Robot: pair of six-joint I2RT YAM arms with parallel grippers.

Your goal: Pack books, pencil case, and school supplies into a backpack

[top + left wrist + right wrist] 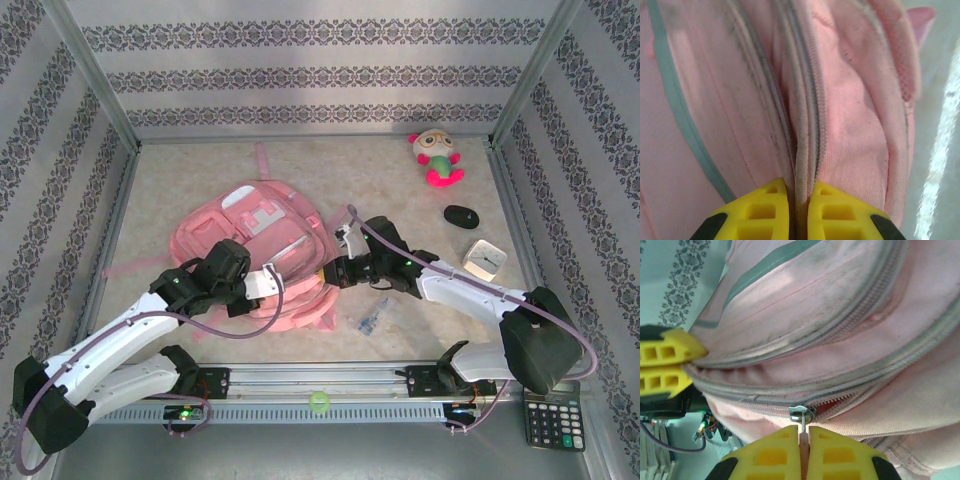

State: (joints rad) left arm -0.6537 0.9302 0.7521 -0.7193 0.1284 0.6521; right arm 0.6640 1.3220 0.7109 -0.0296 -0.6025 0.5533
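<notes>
Top: backpack (250, 235) lies flat mid-table, both arms working its near edge. The left gripper (272, 283) and right gripper (334, 272) sit close together there. Supplies packet (374, 319) is on the table just right of the backpack, so not packed yet.
Left wrist: jaws pressed together on the zip seam ridge, likely anchoring the fabric so the zip can run.
Right wrist: jaws pinching the zip pull (803, 427). Slider (801, 413) sits at a small gap, nothing visible inside.
</notes>
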